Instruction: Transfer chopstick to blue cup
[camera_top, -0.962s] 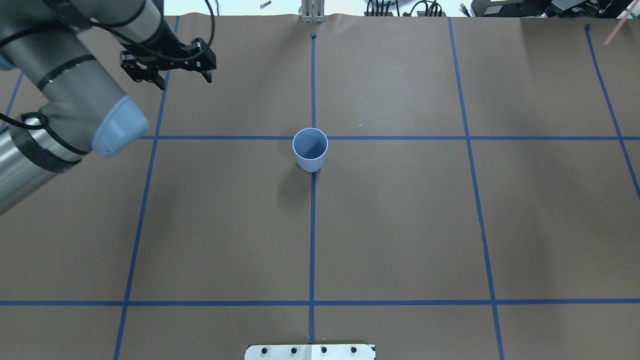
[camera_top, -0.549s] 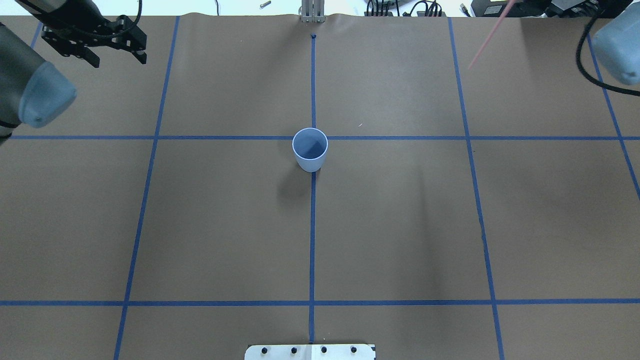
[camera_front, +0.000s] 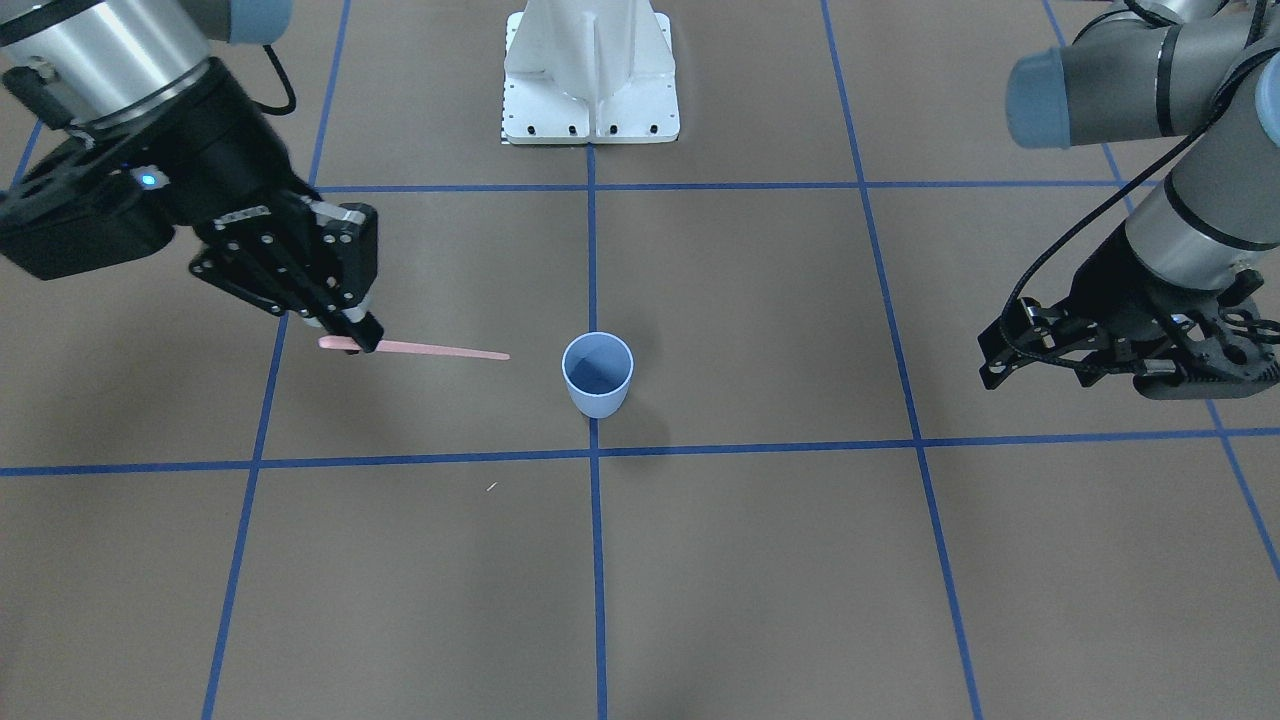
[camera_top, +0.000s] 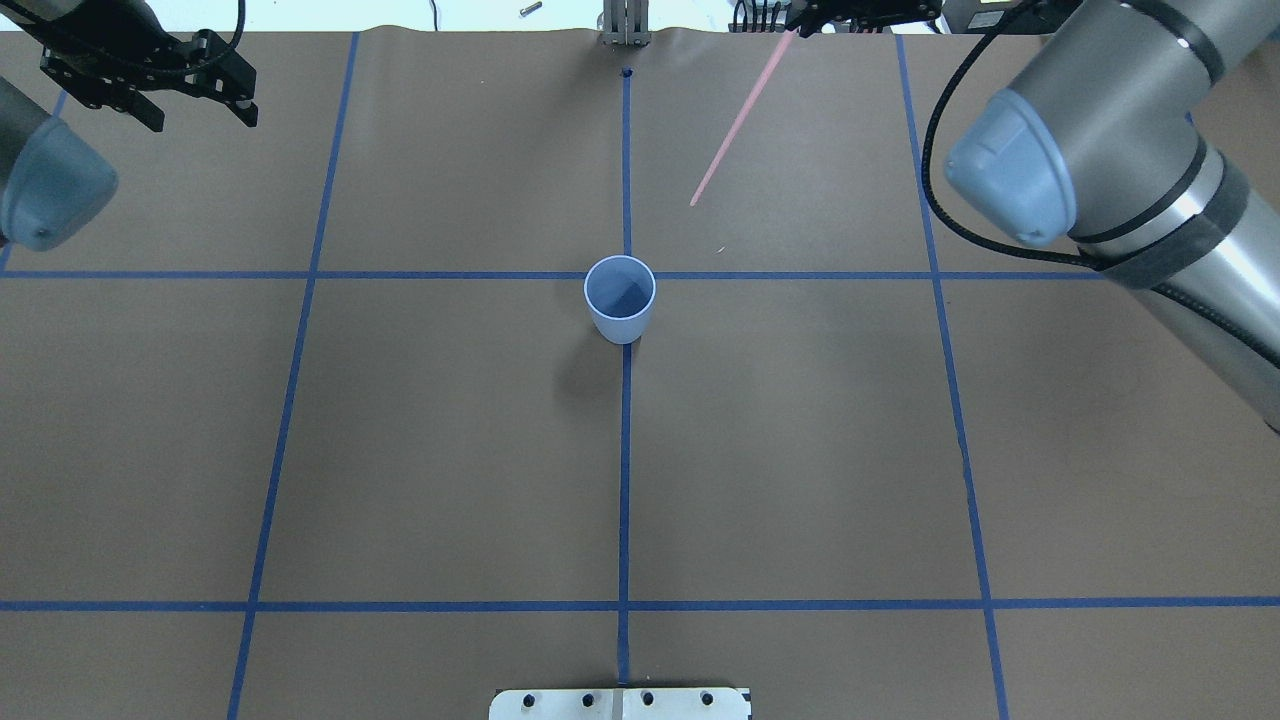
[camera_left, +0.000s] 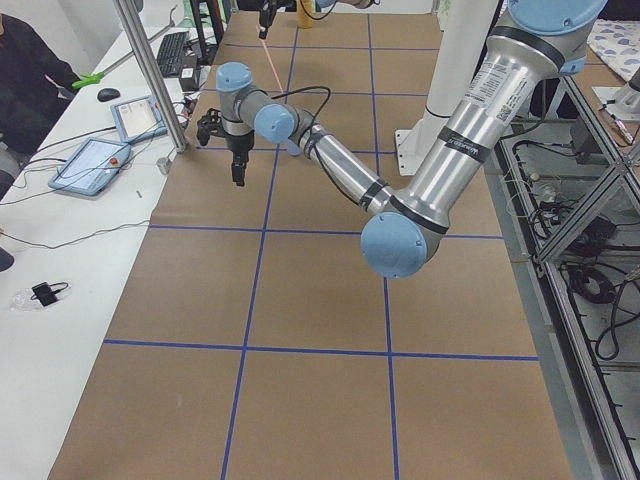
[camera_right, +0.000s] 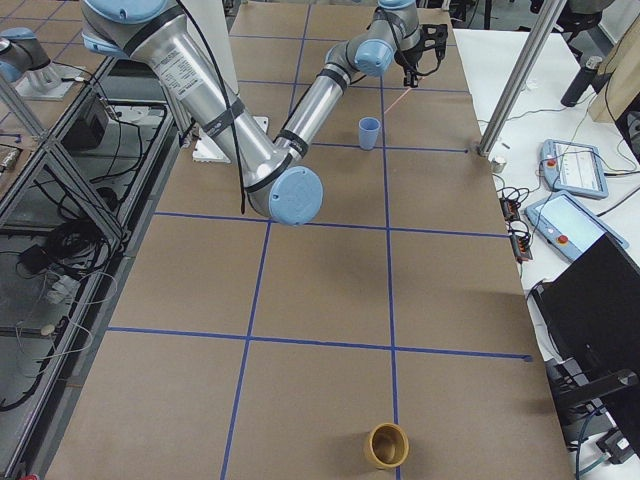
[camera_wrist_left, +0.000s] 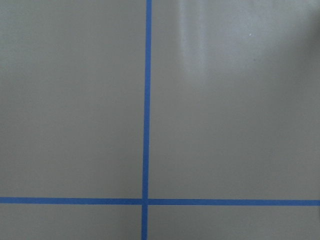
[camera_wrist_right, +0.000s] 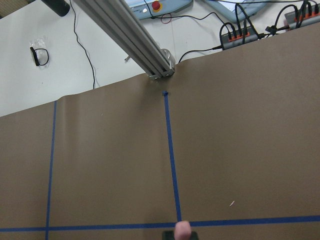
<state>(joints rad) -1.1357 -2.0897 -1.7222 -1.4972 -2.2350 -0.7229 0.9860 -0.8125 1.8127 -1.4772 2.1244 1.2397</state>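
Note:
The blue cup (camera_top: 620, 298) (camera_front: 598, 373) (camera_right: 369, 132) stands upright where the middle tape lines cross. My right gripper (camera_front: 350, 340) (camera_top: 800, 25) is shut on the thick end of the pale pink chopstick (camera_top: 740, 120) (camera_front: 430, 350). The stick hangs above the table, slanted, with its tip pointing at the cup and stopping short of the rim, on the far right side. Its butt end (camera_wrist_right: 183, 229) shows at the bottom of the right wrist view. My left gripper (camera_top: 200, 118) (camera_front: 990, 358) hovers open and empty at the far left of the table.
A tiny white speck (camera_top: 719, 249) lies near the cup. The robot's white base plate (camera_front: 590, 100) sits at the near edge. An aluminium post (camera_top: 623, 25) stands at the far edge. A tan cup (camera_right: 386, 445) sits at the table's right end. A person's dark sleeve (camera_left: 30, 80) shows beside tablets.
My right arm has swung in from the right, carrying the chopstick toward the table's middle. My left arm has drawn back to the far left corner, then slowed.

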